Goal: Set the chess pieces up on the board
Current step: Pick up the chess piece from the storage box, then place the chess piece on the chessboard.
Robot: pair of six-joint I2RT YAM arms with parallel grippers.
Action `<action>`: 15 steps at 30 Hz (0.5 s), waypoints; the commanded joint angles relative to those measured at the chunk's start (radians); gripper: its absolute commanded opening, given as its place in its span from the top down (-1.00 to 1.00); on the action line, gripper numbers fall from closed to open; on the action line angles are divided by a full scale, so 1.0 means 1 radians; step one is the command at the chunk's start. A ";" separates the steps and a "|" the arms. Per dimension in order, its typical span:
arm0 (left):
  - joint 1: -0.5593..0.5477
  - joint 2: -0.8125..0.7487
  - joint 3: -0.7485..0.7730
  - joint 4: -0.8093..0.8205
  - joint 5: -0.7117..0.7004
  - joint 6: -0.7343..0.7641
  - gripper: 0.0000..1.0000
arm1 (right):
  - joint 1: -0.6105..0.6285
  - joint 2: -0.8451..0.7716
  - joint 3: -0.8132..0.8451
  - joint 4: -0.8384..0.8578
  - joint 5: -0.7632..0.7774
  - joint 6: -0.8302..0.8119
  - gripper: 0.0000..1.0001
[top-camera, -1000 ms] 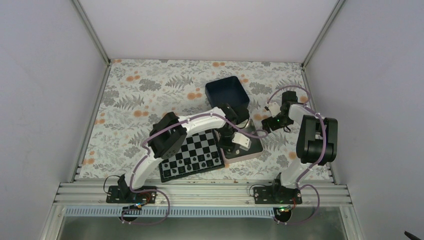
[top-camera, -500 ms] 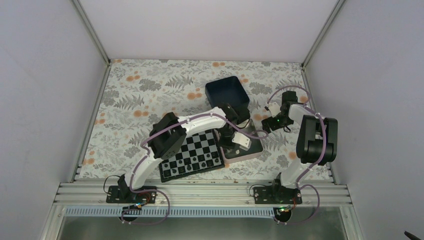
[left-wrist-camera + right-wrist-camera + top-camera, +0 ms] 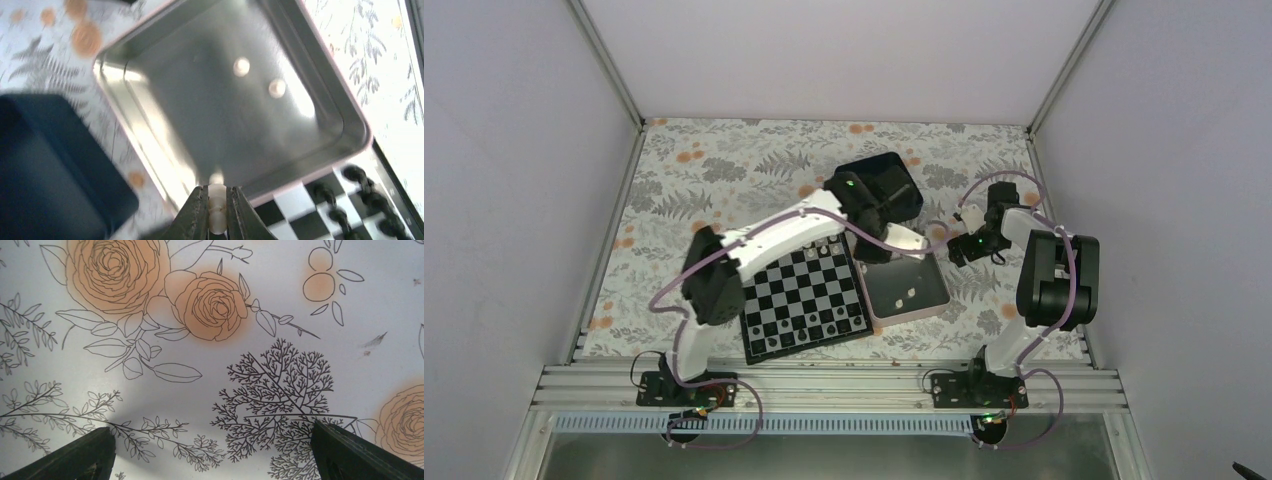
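Note:
My left gripper is shut on a cream-white chess piece, held upright above the silver tin's rim next to the board's corner. Two more cream pieces lie in the tin. In the top view the board lies left of the tin. It carries white pieces along its far edge and black pieces near its front. The left gripper hangs over the tin's far-left corner. My right gripper stands open over bare tablecloth.
A dark blue square box sits just behind the tin, close to the left wrist. The right gripper hovers right of the tin's far corner. Flowered cloth covers the table, with walls on three sides.
The left gripper has shut on a cream piece and lifted it out of the tin, swinging back and left toward the board's far corner. The right arm has not moved.

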 commanded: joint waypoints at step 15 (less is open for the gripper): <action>0.429 -0.583 -0.861 0.262 -0.091 -0.046 0.83 | 0.007 0.012 0.019 -0.017 -0.018 0.002 -1.00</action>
